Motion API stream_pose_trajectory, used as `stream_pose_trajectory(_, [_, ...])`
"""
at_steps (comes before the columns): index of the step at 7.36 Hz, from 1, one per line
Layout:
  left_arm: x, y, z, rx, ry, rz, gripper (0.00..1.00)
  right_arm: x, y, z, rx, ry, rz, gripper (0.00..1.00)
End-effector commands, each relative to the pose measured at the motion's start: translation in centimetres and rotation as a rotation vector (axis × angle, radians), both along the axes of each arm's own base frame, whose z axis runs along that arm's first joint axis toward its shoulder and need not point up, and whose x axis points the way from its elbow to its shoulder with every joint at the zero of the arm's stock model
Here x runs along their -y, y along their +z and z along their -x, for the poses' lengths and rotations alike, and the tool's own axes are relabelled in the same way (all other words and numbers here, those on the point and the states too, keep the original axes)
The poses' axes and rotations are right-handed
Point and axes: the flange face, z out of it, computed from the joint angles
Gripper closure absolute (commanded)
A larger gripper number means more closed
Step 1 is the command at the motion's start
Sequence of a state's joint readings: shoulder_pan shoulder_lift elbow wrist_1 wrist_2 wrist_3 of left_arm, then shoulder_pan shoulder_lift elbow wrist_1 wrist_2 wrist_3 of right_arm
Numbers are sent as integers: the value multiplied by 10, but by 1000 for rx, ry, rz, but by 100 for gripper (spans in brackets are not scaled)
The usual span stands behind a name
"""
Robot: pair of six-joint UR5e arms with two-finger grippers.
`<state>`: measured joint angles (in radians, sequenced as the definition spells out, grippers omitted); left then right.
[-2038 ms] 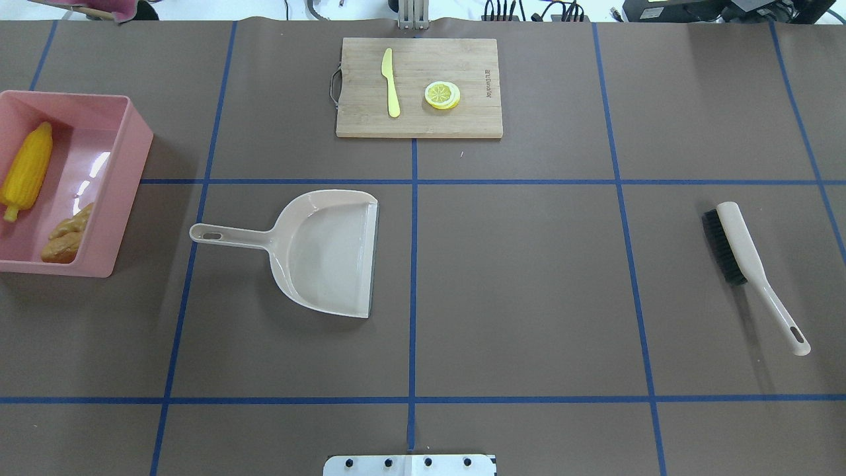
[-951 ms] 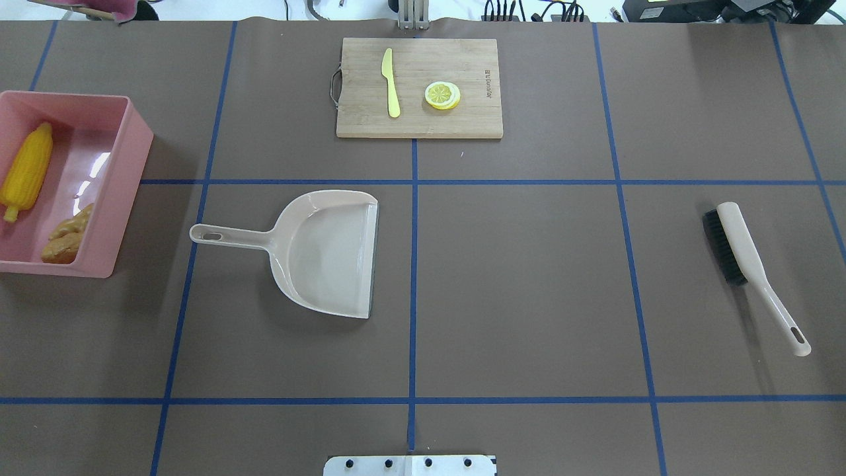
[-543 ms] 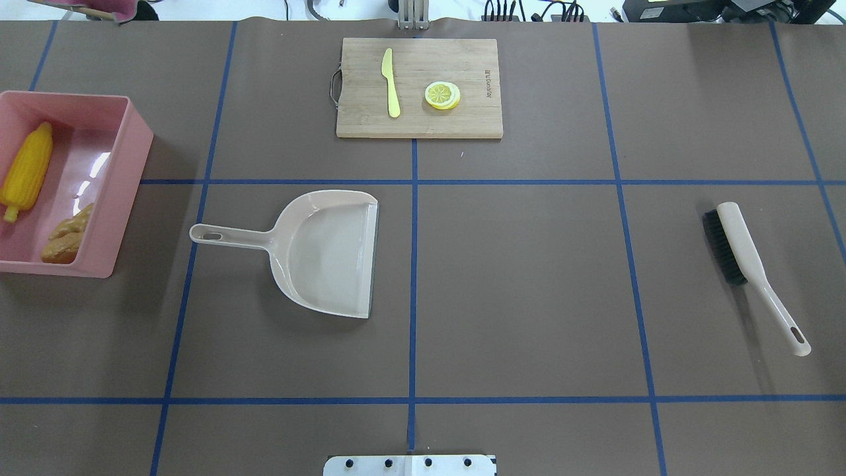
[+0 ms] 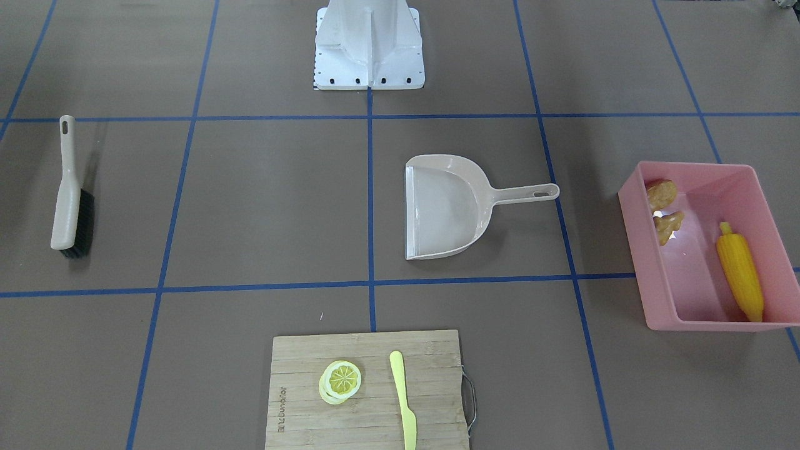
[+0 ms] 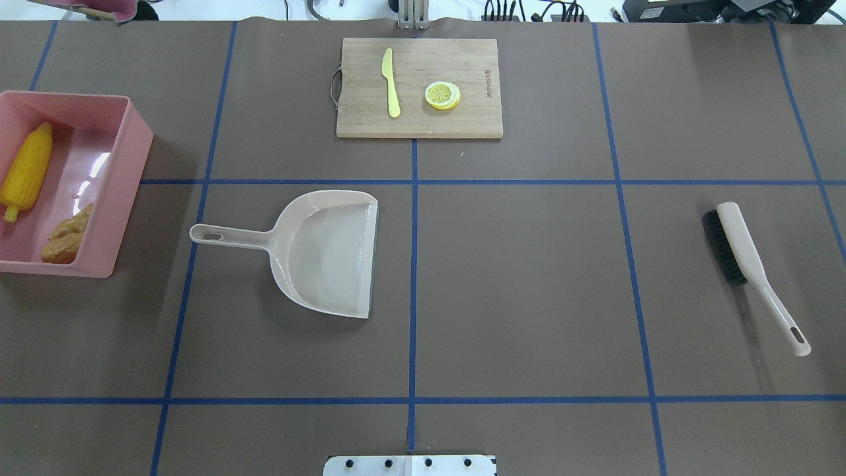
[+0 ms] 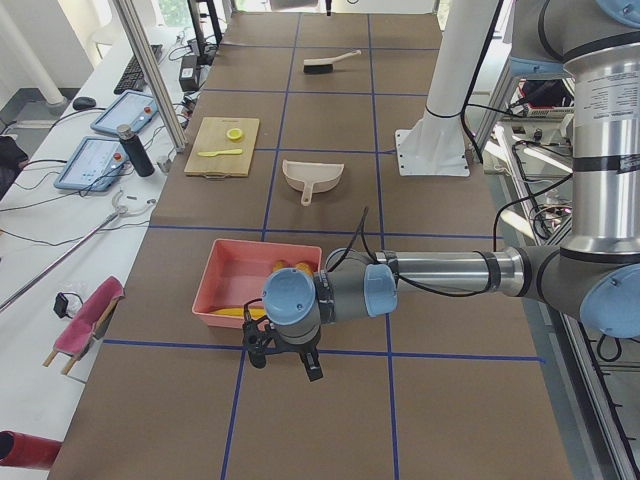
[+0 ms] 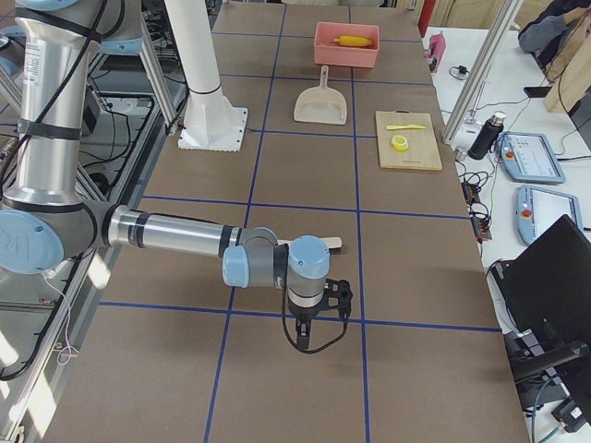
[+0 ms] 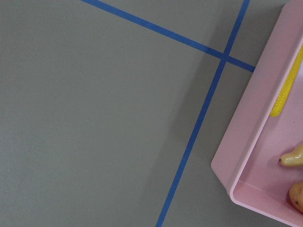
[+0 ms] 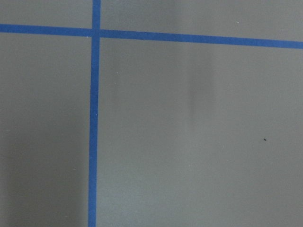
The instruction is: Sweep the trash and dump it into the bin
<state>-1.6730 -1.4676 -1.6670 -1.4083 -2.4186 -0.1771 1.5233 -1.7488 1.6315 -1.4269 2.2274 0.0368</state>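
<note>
While both arms hang low over the brown table, one pink bin at the robot's left end holds all three toy foods. One yellow corn cob lies toward its outer side. One brown potato and one knobbly ginger root lie by the wall nearest the dustpan.

That single dustpan lies mid-table, and one brush lies well off to the right. One cutting board carries one knife and one lemon slice.

The left gripper hovers just beside the bin and the right gripper near the brush. Their fingers are wide apart.

I had open bench between dustpan and brush; bin walled the left edge, cutting board top centre.
</note>
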Motion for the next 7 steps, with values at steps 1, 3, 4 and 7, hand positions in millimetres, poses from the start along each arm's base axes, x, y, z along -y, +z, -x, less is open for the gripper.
stream_pose_trajectory(1, [10, -7, -13, 40, 4, 24, 2, 0, 0, 0, 0, 0, -1, 0])
stream_pose_trajectory(3, [11, -4, -18, 75, 10, 42, 2, 0, 0, 0, 0, 0, 0, 0])
stream_pose_trajectory(4, [11, -3, -18, 77, 11, 39, 2, 0, 0, 0, 0, 0, -1, 0])
stream_pose_trajectory(7, [9, 5, -18, 77, 9, 6, 2, 0, 0, 0, 0, 1, 0, 0])
